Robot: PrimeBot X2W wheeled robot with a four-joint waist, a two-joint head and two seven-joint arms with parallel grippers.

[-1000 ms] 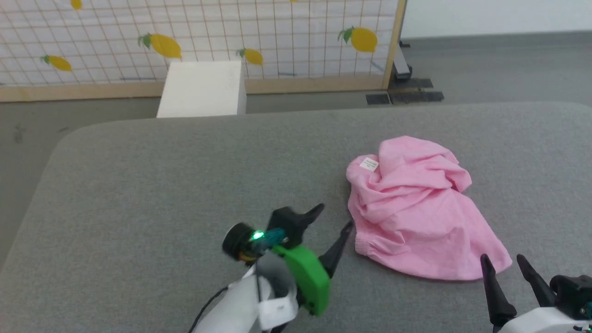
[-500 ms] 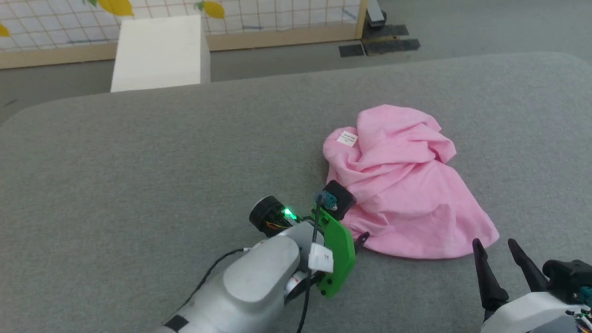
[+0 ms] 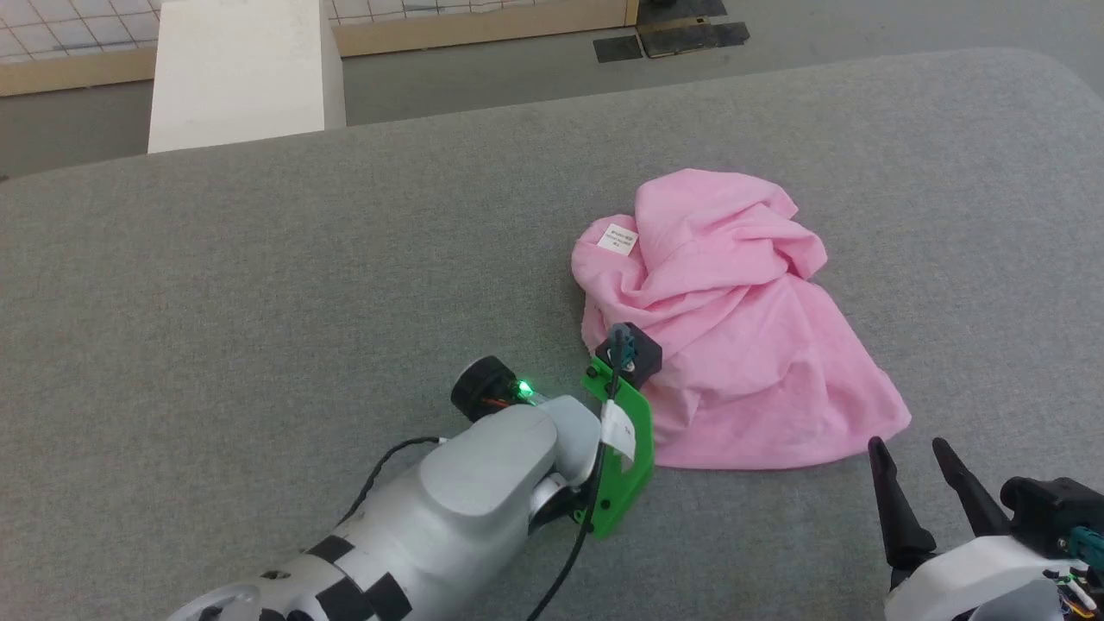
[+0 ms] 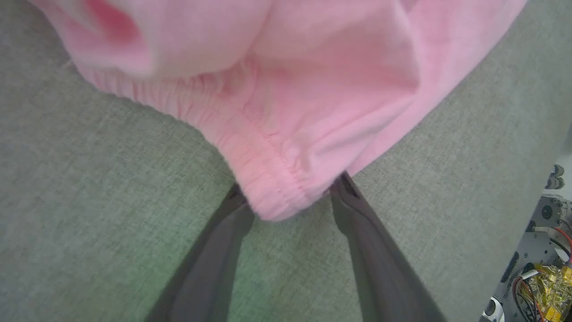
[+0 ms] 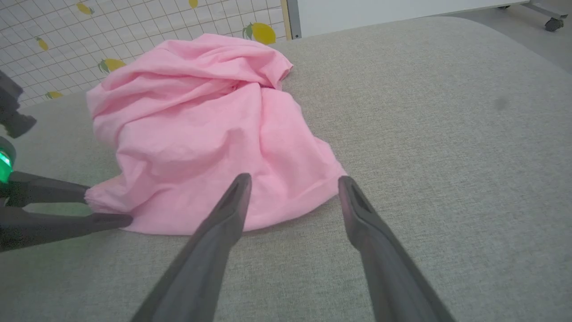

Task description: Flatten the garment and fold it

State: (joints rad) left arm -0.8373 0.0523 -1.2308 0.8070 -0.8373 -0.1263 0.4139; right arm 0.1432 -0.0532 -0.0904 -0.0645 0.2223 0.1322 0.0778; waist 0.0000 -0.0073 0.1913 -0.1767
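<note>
Straddling the gathered waistband (image 4: 268, 179) of a crumpled light pink cloth garment (image 3: 724, 328) on a grey fabric surface (image 3: 259, 285), left jaws wide. Just off its near right corner, right jaws even wider.

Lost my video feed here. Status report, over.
Left pincer open, straddling the waistband corner. Right pincer open, just short of the hem. Garment crumpled on grey table, unfolded. White box beyond table's far edge.

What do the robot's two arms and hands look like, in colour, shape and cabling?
Each hand has two long, dark, tapering fingers: left hand, right hand. The left arm is pale grey and rounded, with black tape bands, a bright green plate at the wrist, a thin black cable and a small green light. The right arm is white.
</note>
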